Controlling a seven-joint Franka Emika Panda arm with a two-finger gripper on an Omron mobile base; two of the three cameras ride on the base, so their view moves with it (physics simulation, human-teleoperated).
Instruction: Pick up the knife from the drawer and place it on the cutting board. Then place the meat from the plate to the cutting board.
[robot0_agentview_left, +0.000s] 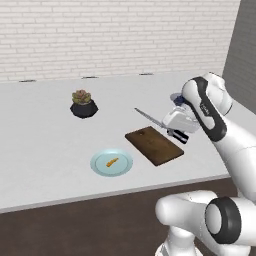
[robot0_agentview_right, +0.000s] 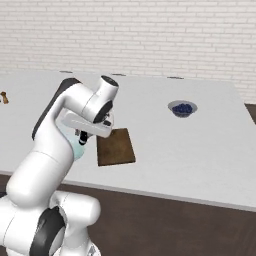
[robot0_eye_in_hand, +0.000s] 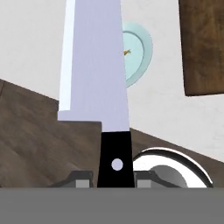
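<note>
Hand view: gripper (robot0_eye_in_hand: 116, 181) clamping knife (robot0_eye_in_hand: 98, 78) by handle, carrying it above bench (robot0_agentview_left: 40, 135) beside cutting board (robot0_agentview_left: 155, 146). Knife placement pending; meat (robot0_agentview_left: 111, 161) sitting on plate (robot0_agentview_left: 98, 167), untouched.

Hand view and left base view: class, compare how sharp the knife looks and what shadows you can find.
Hand view: the long silver-bladed, black-handled knife looms large, flat-shaded, without glare, clamped between the fingers. Left base view: the knife is thin and soft-edged; the small dark potted succulent casts only a faint shadow.
</note>
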